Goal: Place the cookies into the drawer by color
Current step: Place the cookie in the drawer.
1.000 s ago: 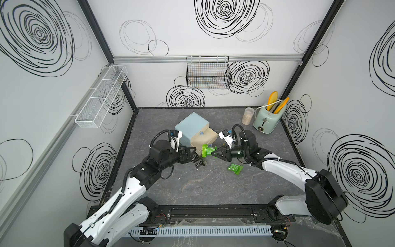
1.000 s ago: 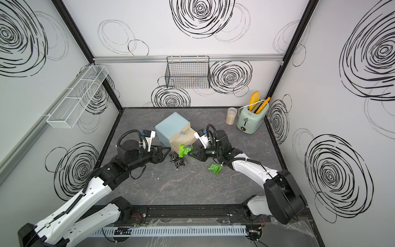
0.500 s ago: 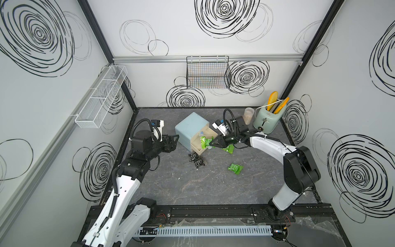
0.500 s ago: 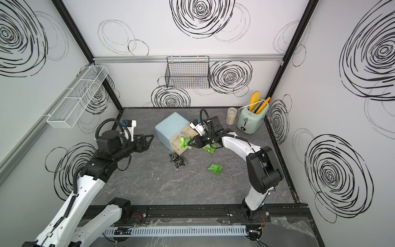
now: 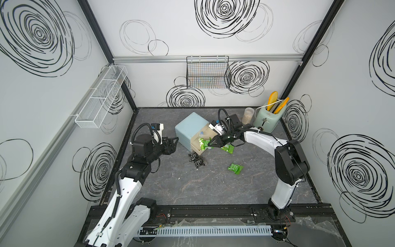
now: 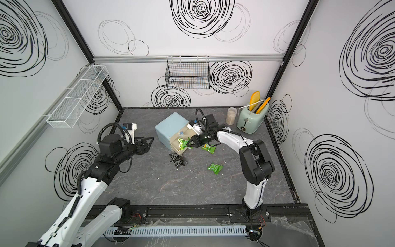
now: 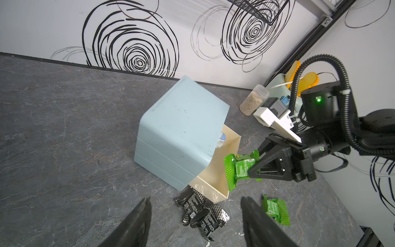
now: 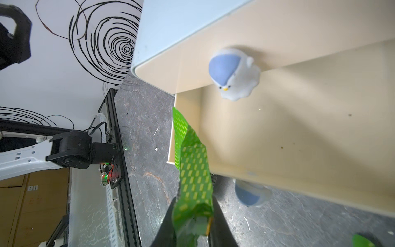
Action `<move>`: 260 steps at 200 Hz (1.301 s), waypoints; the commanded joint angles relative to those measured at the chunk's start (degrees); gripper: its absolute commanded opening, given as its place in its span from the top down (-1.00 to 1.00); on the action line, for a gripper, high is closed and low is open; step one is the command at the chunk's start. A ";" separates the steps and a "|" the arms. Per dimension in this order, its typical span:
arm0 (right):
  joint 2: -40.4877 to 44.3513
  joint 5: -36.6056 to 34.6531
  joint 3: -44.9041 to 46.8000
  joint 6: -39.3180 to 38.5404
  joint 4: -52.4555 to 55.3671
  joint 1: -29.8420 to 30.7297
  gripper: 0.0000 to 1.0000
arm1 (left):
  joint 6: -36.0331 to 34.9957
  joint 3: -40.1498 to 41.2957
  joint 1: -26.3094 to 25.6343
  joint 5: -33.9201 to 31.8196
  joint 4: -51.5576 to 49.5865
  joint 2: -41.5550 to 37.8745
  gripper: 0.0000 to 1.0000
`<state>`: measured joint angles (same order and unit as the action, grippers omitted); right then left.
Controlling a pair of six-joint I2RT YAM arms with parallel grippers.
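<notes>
We count three green cookie packets (image 5: 235,168), one clamped in our right gripper (image 5: 210,144) over the single open cream drawer (image 5: 196,149) and two loose on the tabletop (image 5: 192,188), plus two black packets (image 5: 197,160) beside that drawer, while our left gripper (image 5: 174,143) stands spread and empty.

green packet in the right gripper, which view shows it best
Left wrist view: the packet faces it, label side showing, pinched by the right gripper at the open drawer. The right wrist view shows it close, end-on and partly blurred. In both top views it is small.
</notes>
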<state>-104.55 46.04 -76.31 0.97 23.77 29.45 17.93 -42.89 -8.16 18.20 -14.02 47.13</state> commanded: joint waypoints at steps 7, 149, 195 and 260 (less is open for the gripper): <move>0.00 1.23 -2.18 -2.55 2.24 0.72 0.66 | -0.84 0.96 0.60 0.79 4.07 -0.72 -0.41; -6.45 -1.83 -9.42 -3.46 6.18 2.27 0.61 | -0.81 2.20 1.74 2.08 4.25 -0.46 -0.41; -7.52 -2.90 -10.91 -3.32 6.79 2.47 0.40 | -0.71 2.29 2.19 2.63 4.38 -0.29 -0.41; -8.28 -4.29 -12.72 -2.71 6.93 2.66 0.22 | -0.56 2.46 2.68 3.66 4.47 -0.23 -0.41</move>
<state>-112.38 41.87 -87.37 -0.23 29.15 31.77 17.82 -40.91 -6.15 20.60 -12.01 47.13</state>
